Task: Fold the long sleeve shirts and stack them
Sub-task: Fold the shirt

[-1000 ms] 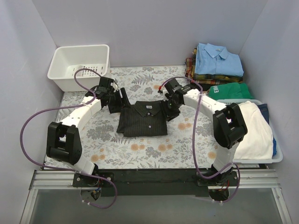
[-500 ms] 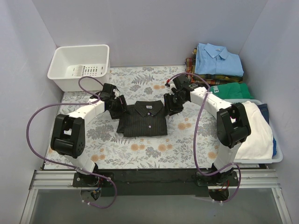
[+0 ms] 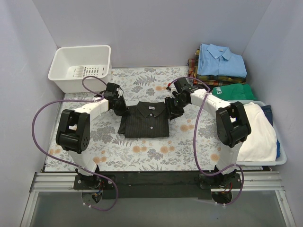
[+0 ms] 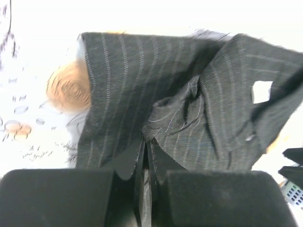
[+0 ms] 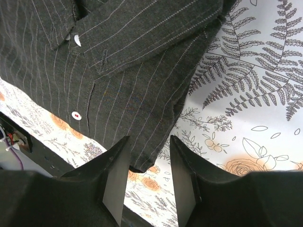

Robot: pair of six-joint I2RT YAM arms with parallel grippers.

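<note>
Pinches a fold at the left shoulder of the black pinstriped shirt (image 3: 144,125) with the left gripper (image 4: 145,144) clenched tight. Has the shirt lying folded mid-table on the floral cloth (image 3: 142,156), collar on the far side. Straddles its right edge with the right gripper (image 5: 149,142) released, jaws apart, folded shirts (image 3: 221,61) stacked far right

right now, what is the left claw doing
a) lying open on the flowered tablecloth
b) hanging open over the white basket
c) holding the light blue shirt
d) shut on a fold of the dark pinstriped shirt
d: in the left wrist view the left claw is closed tight, with a bunched fold of the dark pinstriped shirt pinched in it.
</note>
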